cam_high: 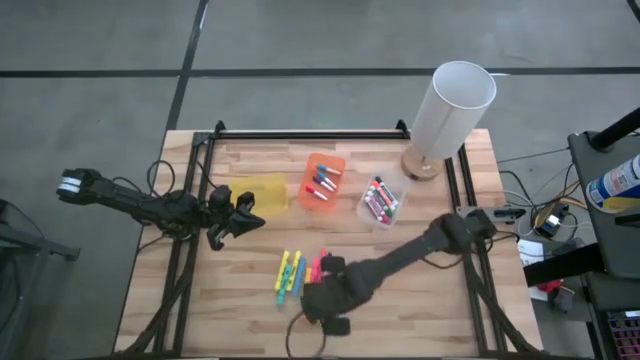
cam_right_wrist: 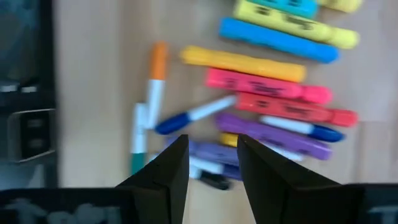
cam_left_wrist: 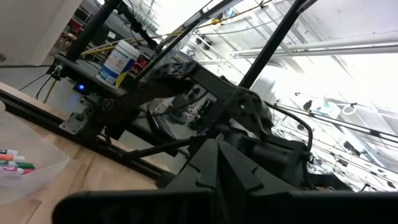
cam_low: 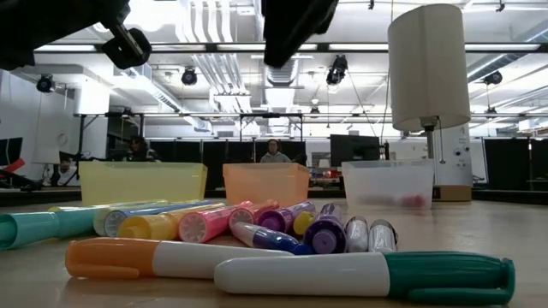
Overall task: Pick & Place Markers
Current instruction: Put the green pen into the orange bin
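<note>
Several markers (cam_right_wrist: 267,93) in yellow, blue, pink, red, purple and white lie flat in a loose heap on the wooden table (cam_high: 420,300) near its front edge. In the high view the markers (cam_high: 291,274) show just left of my right gripper (cam_high: 322,298). My right gripper (cam_right_wrist: 211,168) hangs open above the heap, pointing steeply down, with nothing between its fingers. More markers lie in the orange bin (cam_high: 322,180) and the clear bin (cam_high: 383,203). My left gripper (cam_high: 245,215) waits shut by the yellow bin (cam_high: 262,190), off the table.
The three bins stand in a row across the table's middle, seen behind the heap as the yellow bin (cam_low: 141,181), orange bin (cam_low: 265,181) and clear bin (cam_low: 387,184). A lamp with a white shade (cam_high: 452,108) stands at the far right corner. People sit in the room beyond.
</note>
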Action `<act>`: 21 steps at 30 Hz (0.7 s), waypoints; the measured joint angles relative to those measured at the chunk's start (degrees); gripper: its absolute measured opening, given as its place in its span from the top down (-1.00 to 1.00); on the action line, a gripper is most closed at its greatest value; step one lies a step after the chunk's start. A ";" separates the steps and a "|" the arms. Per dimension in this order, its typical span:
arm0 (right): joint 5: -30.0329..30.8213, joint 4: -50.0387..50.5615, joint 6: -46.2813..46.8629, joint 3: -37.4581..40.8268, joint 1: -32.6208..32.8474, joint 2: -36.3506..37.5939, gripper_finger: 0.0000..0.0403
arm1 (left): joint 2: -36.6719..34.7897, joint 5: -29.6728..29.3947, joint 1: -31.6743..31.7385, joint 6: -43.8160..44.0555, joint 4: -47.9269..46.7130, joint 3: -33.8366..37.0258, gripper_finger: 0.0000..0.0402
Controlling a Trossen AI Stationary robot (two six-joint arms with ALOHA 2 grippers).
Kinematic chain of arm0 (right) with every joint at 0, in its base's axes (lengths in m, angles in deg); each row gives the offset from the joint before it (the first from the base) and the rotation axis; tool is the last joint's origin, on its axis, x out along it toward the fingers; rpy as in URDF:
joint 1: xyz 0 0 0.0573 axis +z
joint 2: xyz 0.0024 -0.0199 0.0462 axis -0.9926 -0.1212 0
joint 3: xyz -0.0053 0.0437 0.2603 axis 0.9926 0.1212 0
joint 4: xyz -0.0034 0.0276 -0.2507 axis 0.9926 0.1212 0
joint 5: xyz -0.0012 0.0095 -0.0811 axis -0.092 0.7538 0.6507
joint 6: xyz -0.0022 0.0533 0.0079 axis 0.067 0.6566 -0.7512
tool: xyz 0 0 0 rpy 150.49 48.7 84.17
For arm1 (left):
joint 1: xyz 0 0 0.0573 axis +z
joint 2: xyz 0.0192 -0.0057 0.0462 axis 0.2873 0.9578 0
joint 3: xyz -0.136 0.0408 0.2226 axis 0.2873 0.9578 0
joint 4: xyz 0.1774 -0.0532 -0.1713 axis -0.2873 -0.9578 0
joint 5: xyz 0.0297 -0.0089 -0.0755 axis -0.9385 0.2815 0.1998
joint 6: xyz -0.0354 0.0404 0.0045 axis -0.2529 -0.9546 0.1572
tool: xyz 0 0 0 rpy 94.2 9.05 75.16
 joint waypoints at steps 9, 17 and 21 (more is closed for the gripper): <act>0.07 -5.66 4.00 1.00 4.51 -0.50 0.37 | -0.02 0.02 -0.02 0.00 -0.32 0.00 0.95; -0.10 -7.28 5.60 1.14 5.43 -2.89 0.39 | -0.01 0.22 -0.01 0.11 -0.44 0.00 0.95; -2.61 -7.16 6.57 1.17 5.45 -4.82 0.40 | 0.00 0.35 0.00 0.59 -0.44 0.00 0.95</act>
